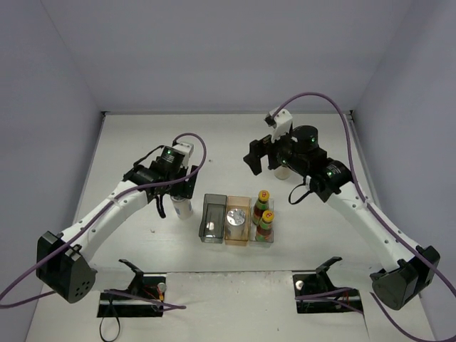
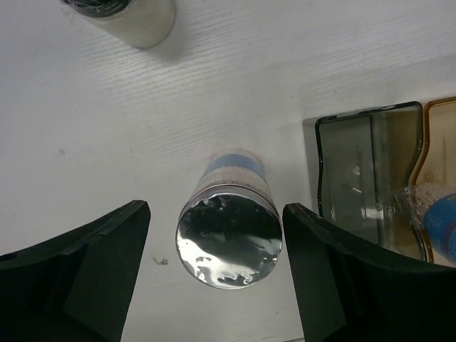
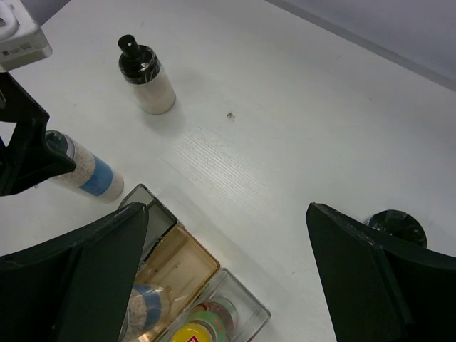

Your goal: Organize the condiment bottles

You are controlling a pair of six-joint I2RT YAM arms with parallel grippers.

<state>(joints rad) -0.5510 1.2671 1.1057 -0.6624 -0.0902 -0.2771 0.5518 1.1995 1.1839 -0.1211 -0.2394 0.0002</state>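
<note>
- White table (image 1: 128,142) between grey walls carries everything.
- Far left in the right wrist view, a black-cap bottle (image 3: 146,78) stands alone, well apart from the bins.
- Left gripper (image 2: 215,210) is spread wide and straddles an upright silver-cap bottle (image 2: 229,235). One finger sits on each side, neither touching it.
- That bottle looks small, light and rigid, filled with pale grains. Its smooth round body and shiny cap are likely slippery, and it is tall for its base, so a nudge could tip it.
- Best hold, I judge, is across the body below the cap, near the blue band, with the fingers closing evenly.
- Just right of it, three bins sit touching in a row.
- Grey bin (image 1: 212,218) shows no bottle.
- Amber bin (image 1: 229,240) holds another silver-cap bottle (image 1: 237,218).
- Clear bin (image 1: 264,240) holds two dark bottles (image 1: 263,199).
- Right gripper (image 3: 226,210) hangs above the table, wide apart and holding nothing.
- Another black-cap bottle (image 3: 395,228) peeks out just beside its right finger.
</note>
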